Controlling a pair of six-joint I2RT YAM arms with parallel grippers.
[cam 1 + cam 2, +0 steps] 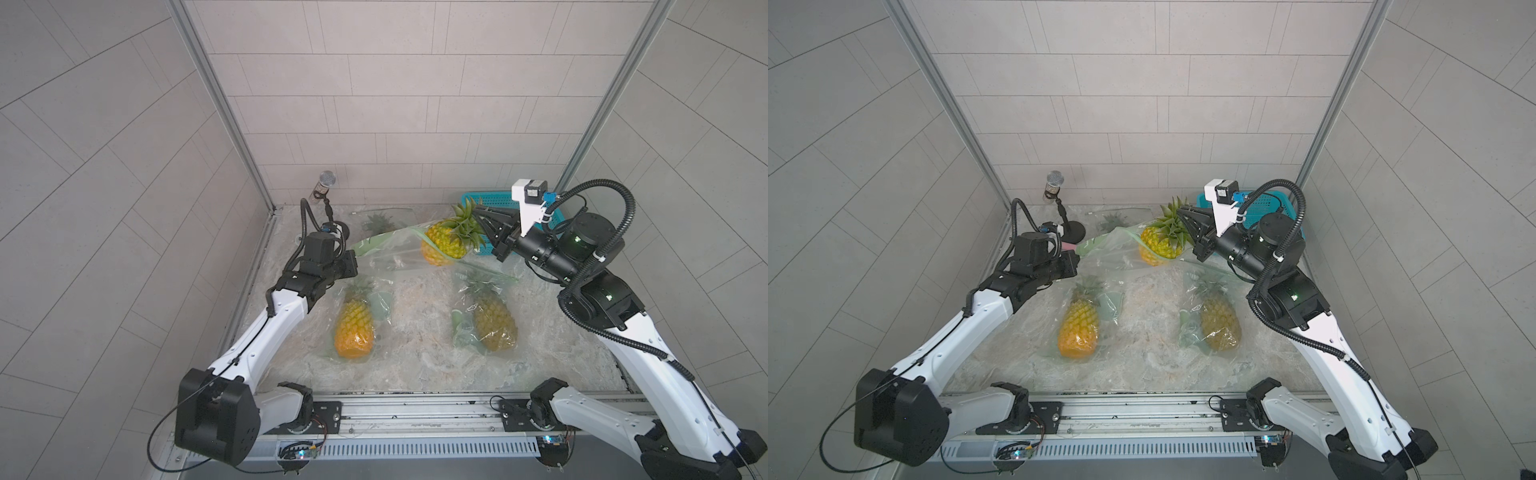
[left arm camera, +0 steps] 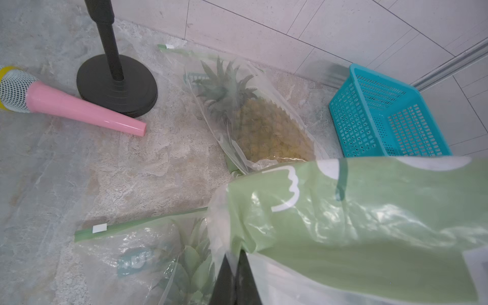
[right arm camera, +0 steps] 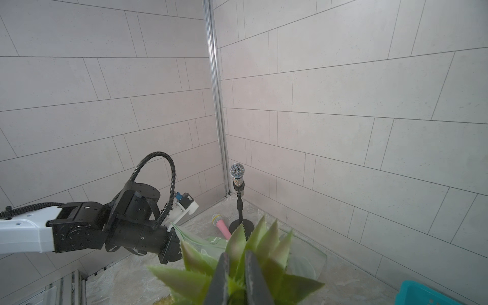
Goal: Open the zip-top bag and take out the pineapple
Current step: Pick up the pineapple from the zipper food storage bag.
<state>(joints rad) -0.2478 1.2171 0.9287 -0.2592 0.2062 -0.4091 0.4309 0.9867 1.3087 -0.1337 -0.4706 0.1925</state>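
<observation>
The pineapple [image 1: 442, 246] [image 1: 1158, 247], yellow with a green crown [image 3: 264, 237], hangs above the back of the table, its lower half still inside the mouth of the clear zip-top bag [image 1: 395, 253] [image 1: 1108, 254]. My right gripper [image 1: 478, 216] [image 1: 1180, 212] [image 3: 236, 257] is shut on the crown's leaves. The bag stretches leftward to my left gripper [image 1: 354, 258] [image 1: 1077, 255] [image 2: 235, 257], which is shut on its green-printed far end [image 2: 343, 224].
Two more bagged pineapples lie on the table, one at front left [image 1: 353, 328] and one at front right [image 1: 492, 320]; a third [image 2: 253, 118] lies at the back. A blue basket [image 1: 494, 199] [image 2: 383, 113] stands back right. A microphone stand [image 1: 327, 183] and a pink toy microphone [image 2: 66, 105] are back left.
</observation>
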